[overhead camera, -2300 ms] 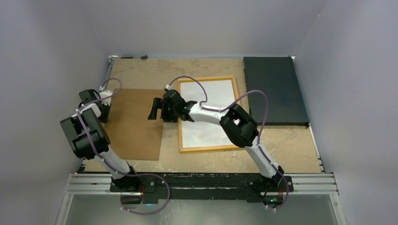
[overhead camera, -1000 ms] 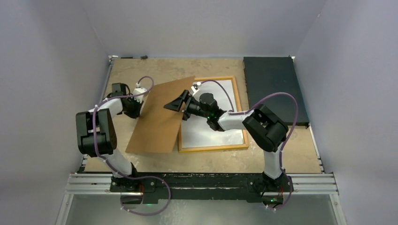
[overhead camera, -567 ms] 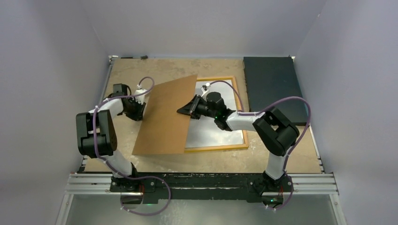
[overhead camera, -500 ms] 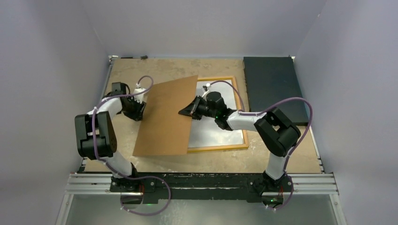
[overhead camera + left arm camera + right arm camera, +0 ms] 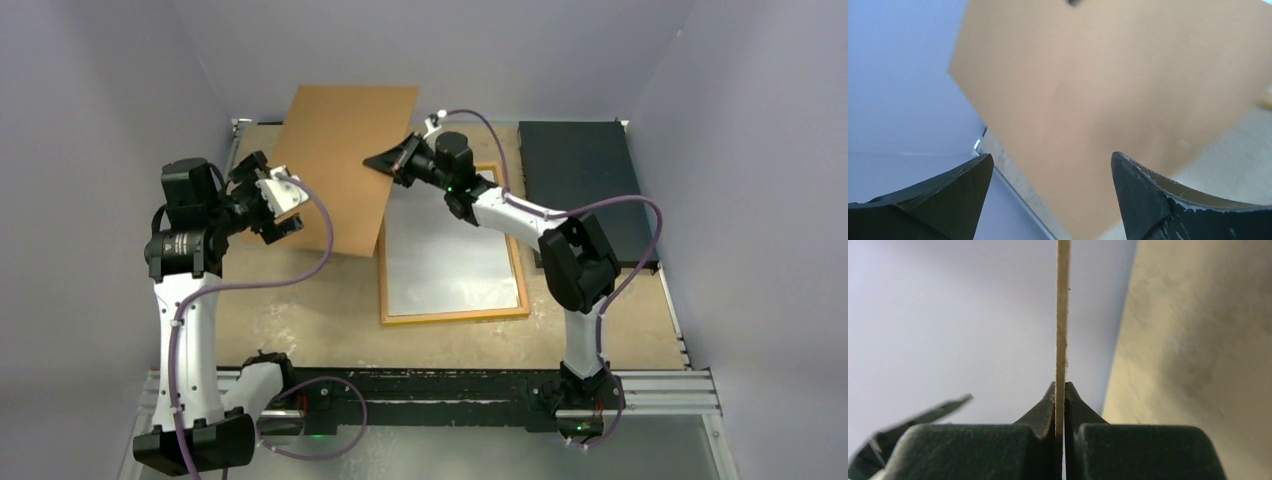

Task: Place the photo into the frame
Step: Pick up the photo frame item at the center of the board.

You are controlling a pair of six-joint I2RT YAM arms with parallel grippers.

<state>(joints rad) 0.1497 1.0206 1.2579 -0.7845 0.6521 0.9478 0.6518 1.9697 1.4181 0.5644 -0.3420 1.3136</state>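
Observation:
The frame (image 5: pixel 452 317), thin yellow border, lies flat in the middle of the table. Inside it lies the photo (image 5: pixel 445 255), plain white back up. A brown backing board (image 5: pixel 340 160) hangs tilted in the air over the frame's back left corner. My right gripper (image 5: pixel 385 160) is shut on the board's right edge. In the right wrist view that board (image 5: pixel 1062 315) runs edge-on between the fingertips (image 5: pixel 1048 400). My left gripper (image 5: pixel 283 208) stands open beside the board's lower left edge, holding nothing. The left wrist view shows the board (image 5: pixel 1108 100) beyond the spread fingers (image 5: pixel 1158 200).
A dark rectangular mat (image 5: pixel 585 190) lies at the back right, next to the frame. Grey walls close in the table on the left, back and right. The raised left arm (image 5: pixel 185 260) stands over the table's left side.
The right gripper has carried the board up and toward the back wall. The left gripper has opened, let go of the board's left edge, and the left arm has risen.

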